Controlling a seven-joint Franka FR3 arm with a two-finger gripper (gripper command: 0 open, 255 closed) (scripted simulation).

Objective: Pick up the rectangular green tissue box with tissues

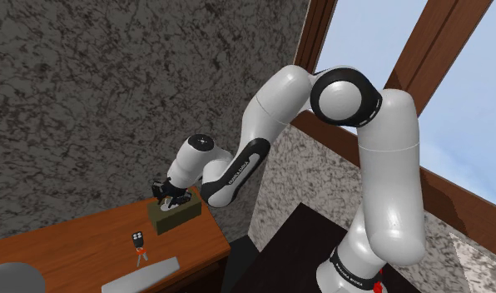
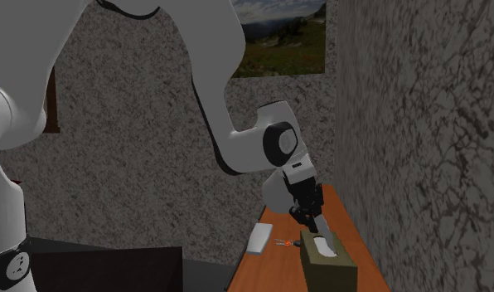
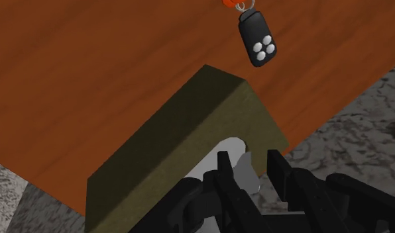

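Note:
An olive-green rectangular tissue box (image 1: 173,215) (image 2: 326,264) (image 3: 183,142) lies on the brown wooden table (image 1: 80,250) near its edge by the wall. A white tissue (image 2: 322,245) (image 3: 237,153) pokes from the slot in its top. My black gripper (image 1: 166,196) (image 2: 307,221) (image 3: 249,169) hovers just above the box, over the tissue slot, pointing down. Its fingers stand a little apart, with the tissue seen beyond the gap between them. They do not touch the box.
A black key fob (image 1: 138,241) (image 3: 258,41) with an orange tag (image 2: 282,243) lies on the table close to the box. A flat grey slab (image 1: 142,275) (image 2: 259,238) rests further along the table. Speckled grey walls (image 1: 113,91) close in on the table.

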